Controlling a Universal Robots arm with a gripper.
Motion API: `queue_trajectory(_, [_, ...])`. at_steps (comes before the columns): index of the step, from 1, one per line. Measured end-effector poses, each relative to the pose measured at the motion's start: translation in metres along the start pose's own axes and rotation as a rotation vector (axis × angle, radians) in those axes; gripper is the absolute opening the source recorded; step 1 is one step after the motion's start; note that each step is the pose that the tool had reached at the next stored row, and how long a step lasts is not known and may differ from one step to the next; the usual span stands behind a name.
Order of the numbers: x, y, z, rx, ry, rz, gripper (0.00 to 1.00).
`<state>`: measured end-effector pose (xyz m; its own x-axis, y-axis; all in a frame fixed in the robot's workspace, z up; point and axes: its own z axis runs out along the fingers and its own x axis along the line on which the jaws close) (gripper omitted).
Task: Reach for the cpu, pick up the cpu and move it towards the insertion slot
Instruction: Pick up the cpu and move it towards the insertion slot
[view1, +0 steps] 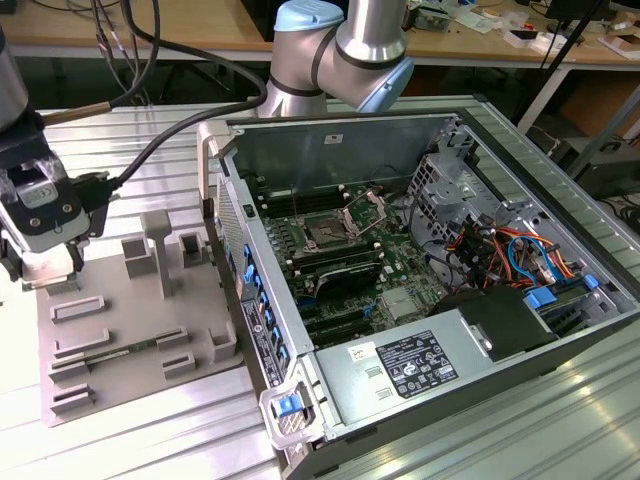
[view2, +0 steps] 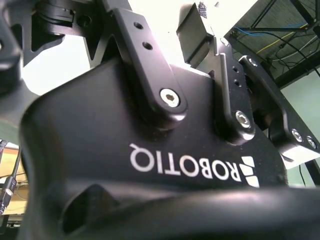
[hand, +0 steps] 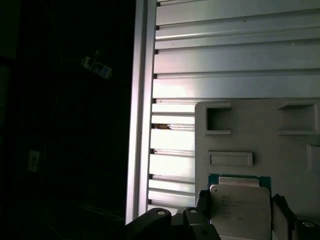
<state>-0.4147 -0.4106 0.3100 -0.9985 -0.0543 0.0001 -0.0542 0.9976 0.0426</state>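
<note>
The cpu (hand: 240, 210), a thin square chip with a dull silver top and a green edge, lies between my fingers over the grey fixture plate (hand: 285, 150) in the first wrist view. Dark fingers (hand: 202, 202) sit tight against two opposite sides of it, so my gripper (hand: 240, 216) is shut on it. The chip is off the plate. In the exterior view my gripper (view1: 45, 268) hangs low over the fixture plate's (view1: 130, 335) corner at that view's left. The insertion slot (view1: 325, 232) lies on the motherboard inside the open case, its silver bracket (view1: 366, 207) hinged up.
The open computer case (view1: 250, 300) stands at the exterior view's right of the fixture, its side wall between fixture and socket. Raised blocks and rimmed recesses (view1: 155, 245) stand on the plate. A thick cable (view1: 150, 150) trails from the wrist. The ribbed aluminium table (hand: 235, 55) ends at a dark drop.
</note>
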Motion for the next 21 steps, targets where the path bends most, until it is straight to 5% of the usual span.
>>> queue_trajectory(21, [0.0000,0.0005,-0.0064,-0.0001,0.0000,0.000,0.55])
